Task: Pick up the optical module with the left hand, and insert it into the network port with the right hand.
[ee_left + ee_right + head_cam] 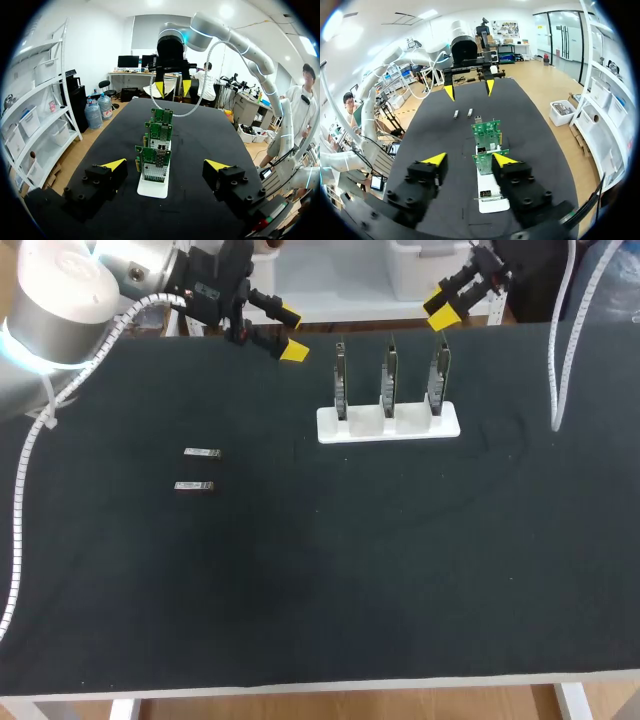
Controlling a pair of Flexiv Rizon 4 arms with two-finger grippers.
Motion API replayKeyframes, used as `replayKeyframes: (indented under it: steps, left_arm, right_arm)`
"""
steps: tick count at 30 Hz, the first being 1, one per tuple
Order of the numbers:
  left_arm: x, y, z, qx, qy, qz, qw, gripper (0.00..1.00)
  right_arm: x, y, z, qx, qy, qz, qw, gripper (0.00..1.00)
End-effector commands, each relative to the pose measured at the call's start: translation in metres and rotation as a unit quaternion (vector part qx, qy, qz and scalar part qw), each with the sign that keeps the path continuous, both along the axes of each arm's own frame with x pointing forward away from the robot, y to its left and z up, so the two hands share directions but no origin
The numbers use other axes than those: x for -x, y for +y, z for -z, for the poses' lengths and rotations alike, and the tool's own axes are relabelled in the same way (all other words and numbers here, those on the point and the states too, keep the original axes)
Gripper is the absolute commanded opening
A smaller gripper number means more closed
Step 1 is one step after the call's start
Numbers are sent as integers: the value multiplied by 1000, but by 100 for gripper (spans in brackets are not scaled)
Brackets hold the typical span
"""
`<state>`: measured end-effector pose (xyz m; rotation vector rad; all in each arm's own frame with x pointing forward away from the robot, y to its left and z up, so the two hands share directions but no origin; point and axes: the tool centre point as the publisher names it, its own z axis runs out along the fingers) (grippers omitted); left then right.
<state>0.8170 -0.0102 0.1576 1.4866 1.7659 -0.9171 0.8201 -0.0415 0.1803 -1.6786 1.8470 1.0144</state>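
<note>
The left pincer (291, 332) stands wide open and holds nothing; its two yellow tips are far from each other. It hangs in the air over the far edge of the black table (350, 570). In its own wrist view, the left pincer (166, 165) looks straight at a white stand (154, 186), which is ahead of it on the table and appears between its fingers without touching them. Three green boards (155, 155) stand upright in this stand, one behind the other, and the nearest board carries a metal socket (161, 156). Beyond the last board, the right pincer (172, 89) hangs facing the left one.

The right pincer (437, 312) is also open, with nothing between its fingers. It is in the air at the other side of the stand (388, 423), so the boards (389, 375) are between the two pincers. In the right wrist view the right pincer (470, 160) has the stand (490, 192) just ahead of and under it, with the boards (487, 132) rising beside one of its fingers.

Two small modules (202, 452) lie flat on the table, close together and side by side, well apart from the left pincer and toward the robot's side of it. Seen from the right pincer, the modules (456, 114) lie past the stand, under the left pincer (469, 90). No finger touches them.
</note>
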Motion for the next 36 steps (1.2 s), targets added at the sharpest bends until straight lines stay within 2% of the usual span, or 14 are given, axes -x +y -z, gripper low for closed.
replayKeyframes:
  steps: [1,8,14,21,26,29,33,36]
  left_arm:
    - [0,1,-2,7,-3,20,1000,100]
    - [2,22,-20,-53,-24,50,997,100]
    - [8,53,-26,-119,-21,67,990,100]
    - [39,87,-6,-235,23,112,965,100]
    - [56,101,8,-276,40,118,953,100]
    - [63,106,23,-314,45,111,942,100]
    - [72,111,44,-337,62,101,934,100]
    - [77,111,54,-366,65,110,922,100]
  right_arm:
    - [-8,0,-1,-12,57,-65,996,100]
    - [-8,0,-1,-12,57,-65,996,100]
    - [-8,0,-1,-12,57,-65,996,100]
    - [-8,0,-1,-12,57,-65,996,100]
    - [-8,0,-1,-12,57,-65,996,100]
    - [-8,0,-1,-12,57,-65,996,100]
    - [-8,0,-1,-12,57,-65,996,100]
    - [-8,0,-1,-12,57,-65,996,100]
